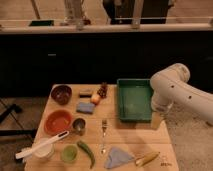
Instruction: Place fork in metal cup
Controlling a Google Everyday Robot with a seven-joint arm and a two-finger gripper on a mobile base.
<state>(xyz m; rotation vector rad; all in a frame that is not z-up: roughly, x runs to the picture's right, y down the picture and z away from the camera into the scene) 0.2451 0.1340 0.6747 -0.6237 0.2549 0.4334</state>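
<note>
The fork [104, 135] is slim and silver and lies lengthwise near the middle of the wooden table [130, 132]. The metal cup [79, 125], small and shiny, stands a little to the fork's left, beside the orange bowl [58, 121]. My white arm [172, 90] reaches in from the right. The gripper [158, 121] hangs at the table's right edge, just past the green tray's near right corner. It is open, holds nothing, and is well to the right of the fork.
The green tray [135, 100] fills the back right. At the back sit a brown bowl [61, 93], a blue sponge [85, 107] and an orange fruit [95, 99]. Along the front are a white utensil [42, 145], white cup [44, 152], green cup [69, 153], green pepper [86, 151], blue cloth [119, 157] and yellow corn cob.
</note>
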